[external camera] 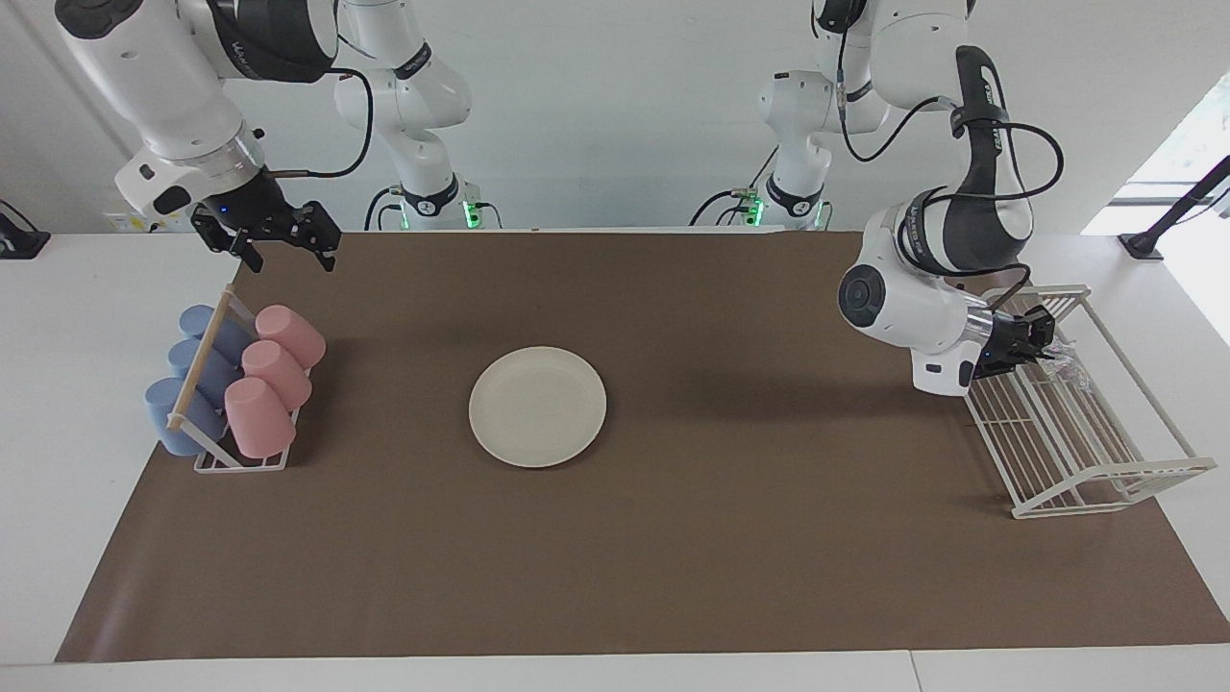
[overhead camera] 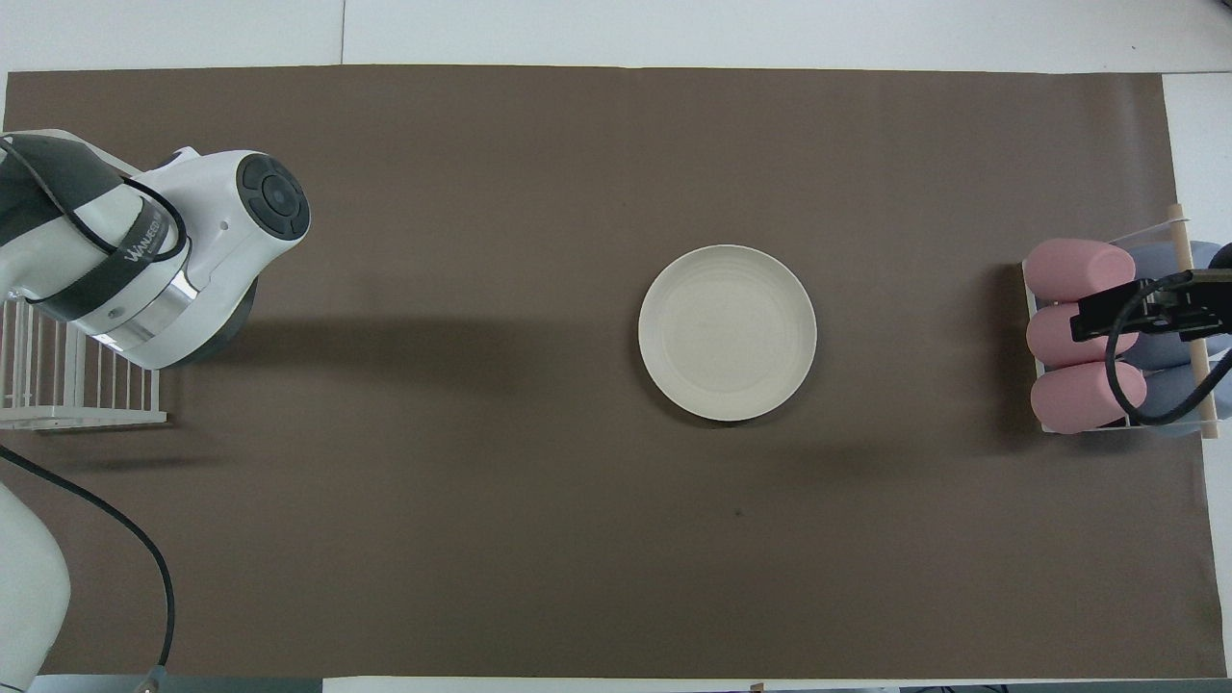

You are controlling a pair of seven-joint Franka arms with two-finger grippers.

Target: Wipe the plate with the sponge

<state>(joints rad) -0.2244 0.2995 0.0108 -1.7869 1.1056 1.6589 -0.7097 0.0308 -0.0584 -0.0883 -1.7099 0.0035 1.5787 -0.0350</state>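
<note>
Here the left arm bends low over the left arm's end of the desk [external camera: 634,596], its forearm lying nearly level, and its left tool [external camera: 1043,343] points sideways into the white wire rack [external camera: 1076,432]. That tool is clenched on the sponge [external camera: 1065,356], a small silvery, crinkly wad that sticks out just past the fingertips, among the upper wires of the rack. The right arm waits, wrist angled down, with the right tool [external camera: 288,252] up in the air over the mat's edge by the cup rack [external camera: 235,384]; its fingers stand released, holding nothing.

The plate [external camera: 537,407] is round, plain cream-white and shallow, with a faint raised rim. It lies flat on the brown mat [external camera: 673,538] about midway between the two racks, well apart from both tools, and nothing rests on it.

The facing view shows the left tool and the sponge in it; in the overhead view the arm's white and grey wrist housing covers both, and only a corner of the wire rack [overhead camera: 67,371] peeks out beside it. The overhead view shows the plate [overhead camera: 727,332] as a true circle with faint concentric rings, and the right tool [overhead camera: 1136,316] above the pink cups [overhead camera: 1078,332] at that end.
</note>
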